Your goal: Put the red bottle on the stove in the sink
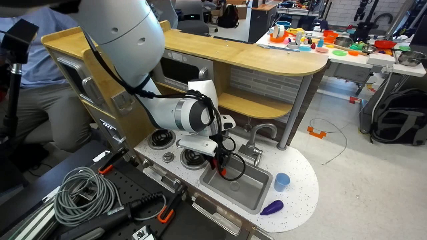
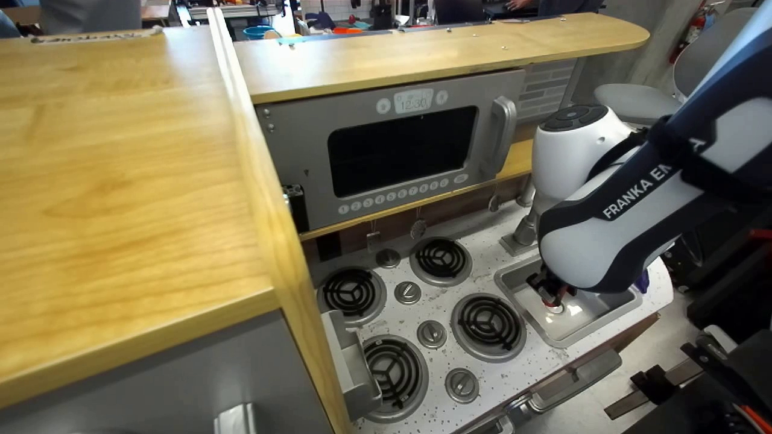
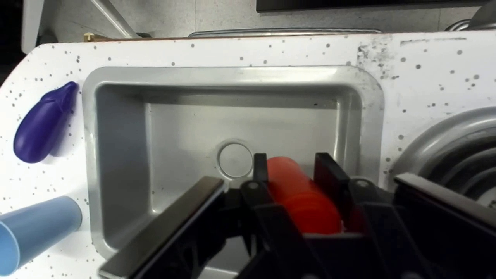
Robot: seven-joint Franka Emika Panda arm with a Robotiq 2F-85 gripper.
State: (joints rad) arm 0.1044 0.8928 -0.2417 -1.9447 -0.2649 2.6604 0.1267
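The red bottle (image 3: 300,195) is between my gripper's fingers (image 3: 291,164) in the wrist view, in line with them. Its side meets the left finger; a small gap shows beside the right fingertip, where the bottle's far end looks narrower. The fingers look closed about its width. The bottle is low over the sink (image 3: 217,73), near the stove-side wall. Small parts of the bottle show in both exterior views (image 1: 223,172) (image 2: 551,304); arm and cables hide the rest. I cannot tell whether it touches the sink floor. The stove burner (image 1: 193,157) has nothing on it.
A blue cup (image 1: 282,182) and a purple eggplant (image 1: 273,207) are on the counter beyond the sink's far end from the stove. The faucet (image 1: 252,140) stands behind the sink. A wooden shelf (image 1: 255,103) and a toy microwave (image 2: 404,144) are above the counter's back.
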